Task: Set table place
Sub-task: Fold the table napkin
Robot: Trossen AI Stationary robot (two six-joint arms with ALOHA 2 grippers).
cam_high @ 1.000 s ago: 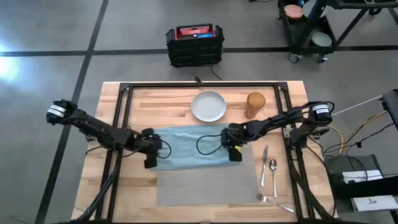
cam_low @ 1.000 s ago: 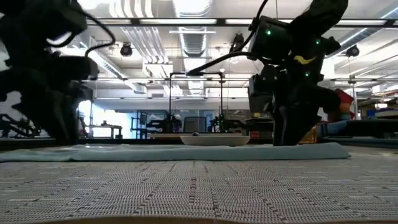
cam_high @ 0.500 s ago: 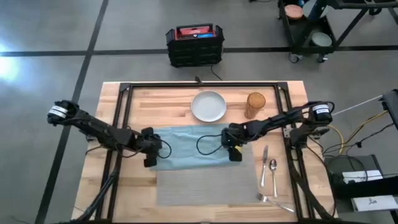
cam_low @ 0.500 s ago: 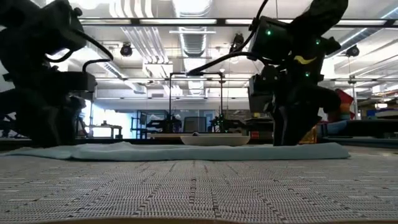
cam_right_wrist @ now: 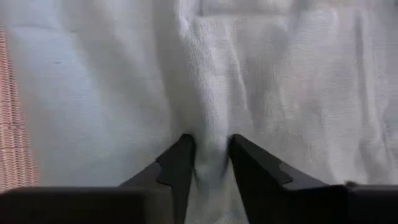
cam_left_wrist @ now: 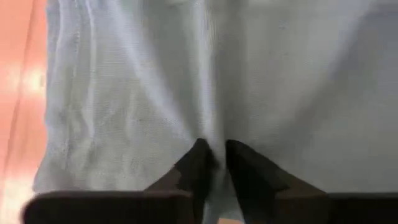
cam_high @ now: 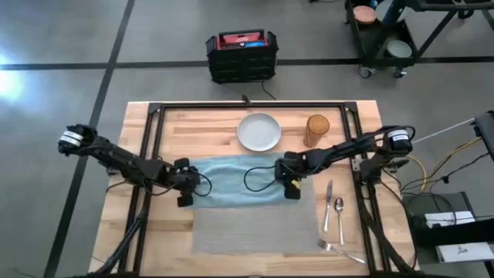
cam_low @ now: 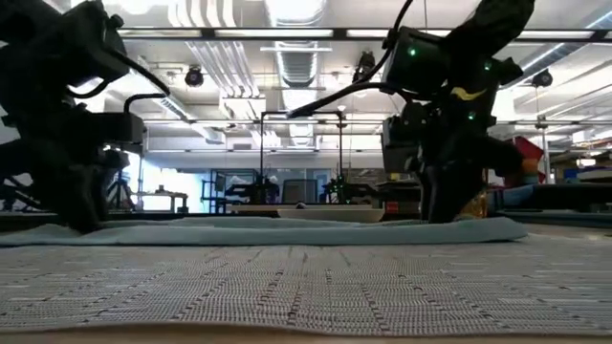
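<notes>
While both jaws stay pinched on the teal napkin (cam_high: 235, 182), its left edge has dropped flat just beyond the placemat (cam_high: 255, 230) on the table (cam_high: 351, 228).

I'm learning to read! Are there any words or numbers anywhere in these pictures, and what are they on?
None can be read.
Black crate on the floor beyond the table: its red top shows marks, too blurred to read.
Napkin, placemat, plate: no writing shows.
</notes>
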